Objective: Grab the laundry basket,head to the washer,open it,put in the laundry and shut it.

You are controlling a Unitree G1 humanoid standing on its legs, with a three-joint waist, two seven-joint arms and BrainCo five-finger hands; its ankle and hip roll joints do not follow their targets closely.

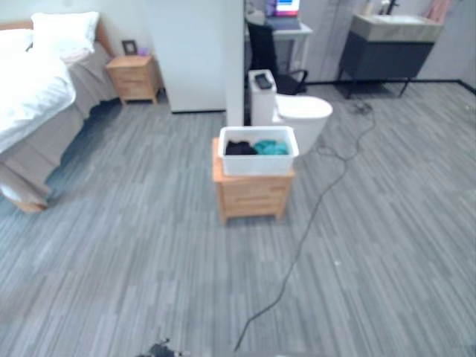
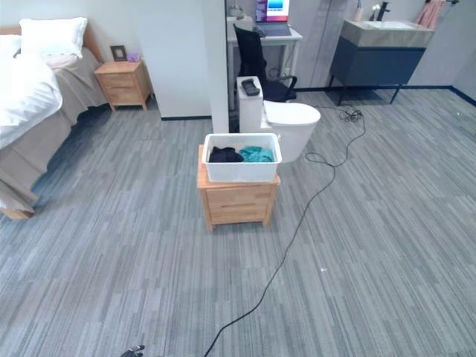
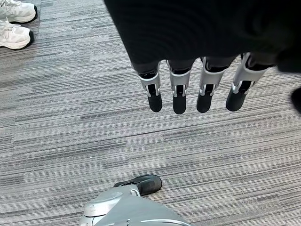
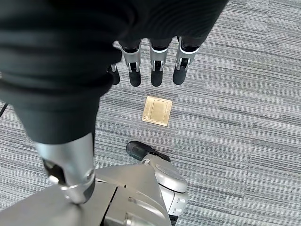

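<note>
My left hand point(image 3: 188, 89) hangs with its fingers straight and apart, holding nothing, above bare floor; my right hand point(image 4: 150, 66) hangs the same way, fingers loose and empty, over a small brass floor plate point(image 4: 157, 110). The white laundry basket point(image 2: 242, 158) sits well ahead of both, on a low wooden nightstand point(image 2: 236, 199), dark and teal clothes inside. Its long side faces me, just in front of the toilet point(image 2: 286, 119). I judge neither hand nearer; walking up comes first.
</note>
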